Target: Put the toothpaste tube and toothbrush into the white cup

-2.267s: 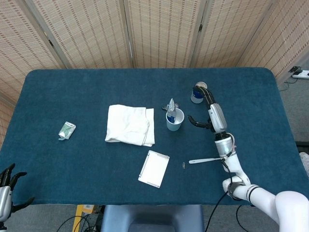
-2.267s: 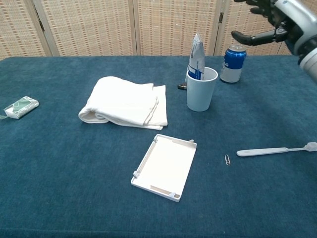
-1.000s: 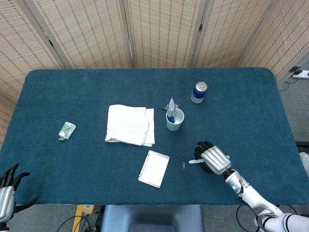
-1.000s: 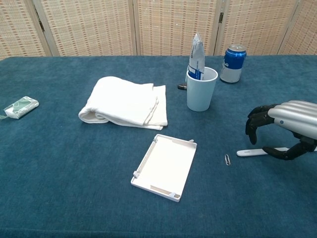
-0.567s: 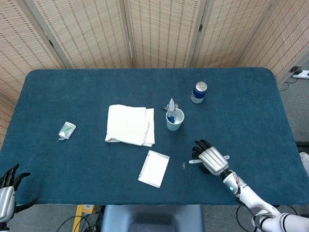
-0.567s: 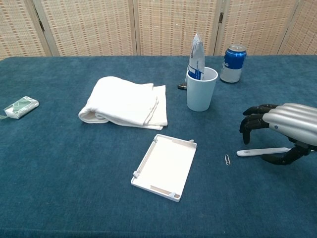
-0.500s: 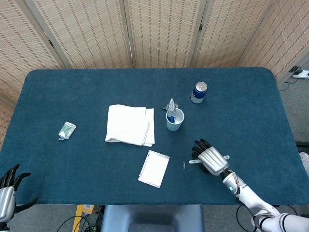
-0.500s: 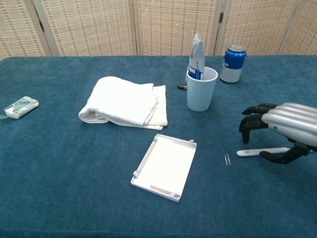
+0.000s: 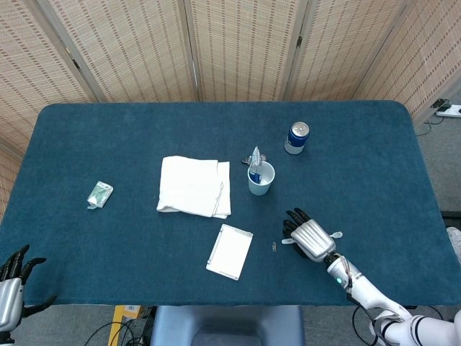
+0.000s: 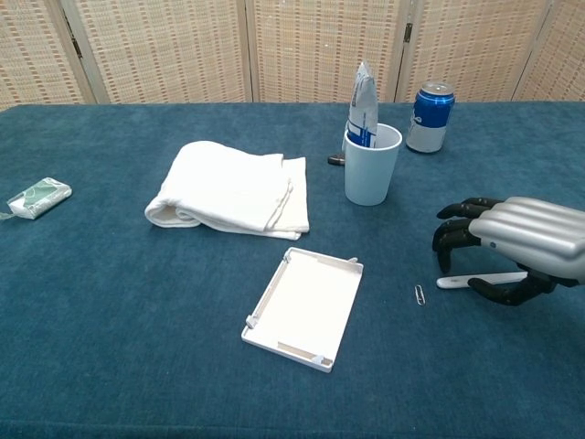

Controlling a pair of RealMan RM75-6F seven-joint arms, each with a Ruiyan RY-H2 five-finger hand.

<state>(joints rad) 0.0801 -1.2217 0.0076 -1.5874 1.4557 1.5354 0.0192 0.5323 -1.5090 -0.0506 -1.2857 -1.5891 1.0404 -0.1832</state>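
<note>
One toothpaste tube standing in the white cup at upper centre, toothbrush flat on the blue tabletop at lower right, right hand arched over it with fingers apart, grasping nothing, left hand released at lower left corner.

Silver right hand, black fingers

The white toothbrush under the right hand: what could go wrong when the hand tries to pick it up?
The flat white toothbrush lies low on the blue cloth, so the right hand arched over it may slip or only push it. A small metal paper clip lies beside its tip and could be dragged along.
</note>
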